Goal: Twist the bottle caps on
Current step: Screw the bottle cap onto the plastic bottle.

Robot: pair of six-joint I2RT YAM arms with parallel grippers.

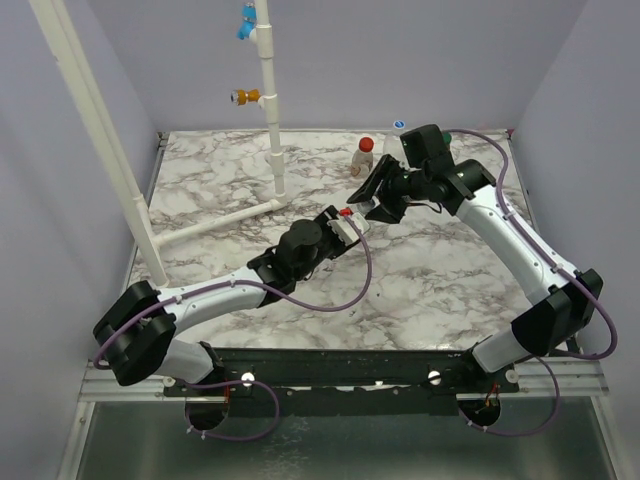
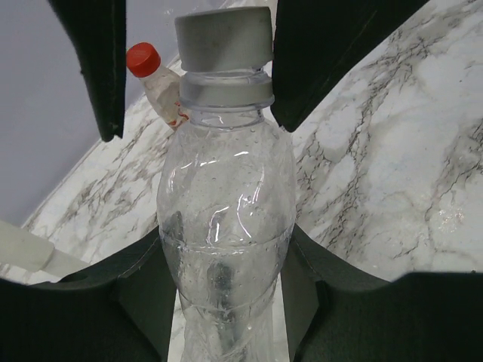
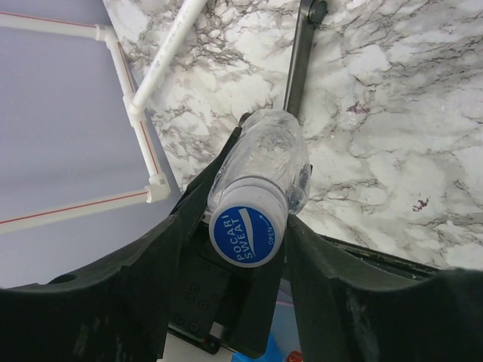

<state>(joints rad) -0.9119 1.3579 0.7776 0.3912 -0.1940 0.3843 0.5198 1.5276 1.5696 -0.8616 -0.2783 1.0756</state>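
1. Open marble tabletop point(image 1: 430, 290) stretches toward the near and right edges. A white pipe frame point(image 1: 272, 130) fills the far left, and walls close in the far edge and both sides.
2. A red-capped bottle point(image 1: 362, 157) stands upright just behind both grippers.
3. The left gripper point(image 1: 345, 228) clamps the clear bottle point(image 2: 226, 226) around its body, over mid-tabletop.
4. The bottle's long axis runs across the left gripper's line, neck pointing far-right.
5. The right gripper point(image 1: 372, 198) straddles the blue-topped cap point(image 3: 245, 235) seated on the neck, jaws parted, with a gap beside one finger.
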